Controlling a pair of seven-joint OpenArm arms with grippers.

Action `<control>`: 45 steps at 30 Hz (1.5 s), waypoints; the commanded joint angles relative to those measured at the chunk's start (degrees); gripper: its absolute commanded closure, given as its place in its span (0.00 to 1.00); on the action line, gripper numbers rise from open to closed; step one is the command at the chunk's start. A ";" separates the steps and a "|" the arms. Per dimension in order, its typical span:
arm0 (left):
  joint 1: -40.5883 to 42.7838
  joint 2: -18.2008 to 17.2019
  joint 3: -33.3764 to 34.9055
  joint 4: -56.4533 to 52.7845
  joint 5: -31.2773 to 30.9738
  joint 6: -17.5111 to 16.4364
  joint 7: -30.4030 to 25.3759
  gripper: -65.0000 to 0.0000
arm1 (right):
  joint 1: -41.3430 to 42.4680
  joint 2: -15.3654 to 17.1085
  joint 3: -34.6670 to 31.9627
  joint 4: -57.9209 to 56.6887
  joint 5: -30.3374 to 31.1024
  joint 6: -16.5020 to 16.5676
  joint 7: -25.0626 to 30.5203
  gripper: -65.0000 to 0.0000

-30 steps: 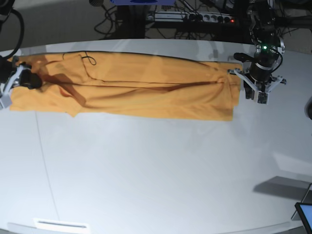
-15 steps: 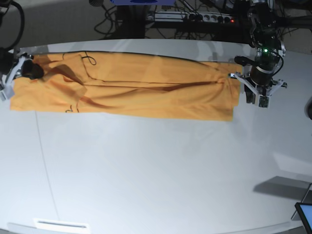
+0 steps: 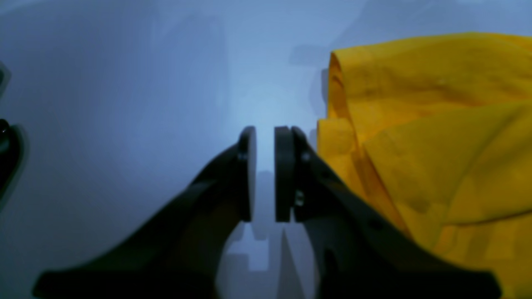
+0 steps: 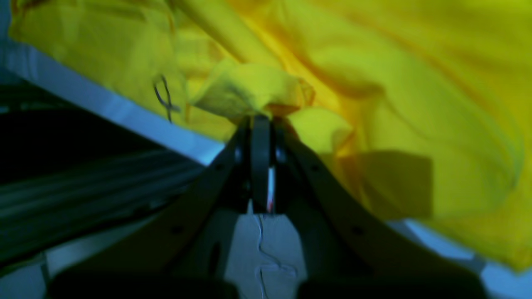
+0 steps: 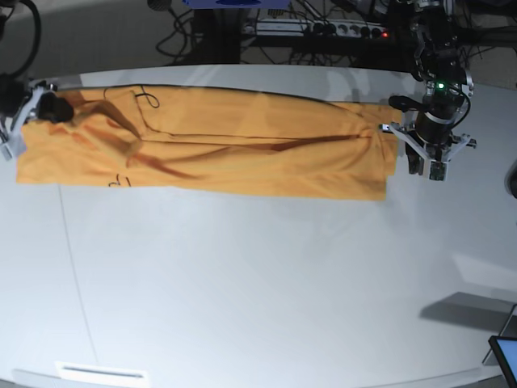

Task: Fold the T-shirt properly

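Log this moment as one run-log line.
task: fold T-shirt | left tool: empty, slightly apart, beside cloth | right tool: shut on T-shirt | table: shirt lies long, folded lengthwise

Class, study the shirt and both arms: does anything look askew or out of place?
The T-shirt lies in a long, wrinkled strip. Its end by the right pincer is bunched and pinched up there. The left pincer stands slightly apart beside the other end, holding nothing. Nothing looks damaged.

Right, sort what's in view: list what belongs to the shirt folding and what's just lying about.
Belongs to the job:
- T-shirt
- right gripper, shut on the cloth
- left gripper, beside the shirt, holding nothing

Lying about:
- power strip
- tablet corner
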 commanded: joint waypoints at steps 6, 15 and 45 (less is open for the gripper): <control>-0.26 -0.67 -0.30 0.87 -0.02 0.48 -1.23 0.88 | -0.53 1.91 1.17 0.88 1.10 -0.22 1.19 0.83; 0.09 -0.67 -0.30 0.87 -0.02 0.48 -1.23 0.88 | -0.71 1.47 1.17 0.88 1.19 -0.22 1.19 0.55; 0.17 -0.41 3.92 5.00 -0.20 0.48 -1.23 0.89 | -1.06 4.28 10.40 13.98 -2.50 -4.70 1.28 0.60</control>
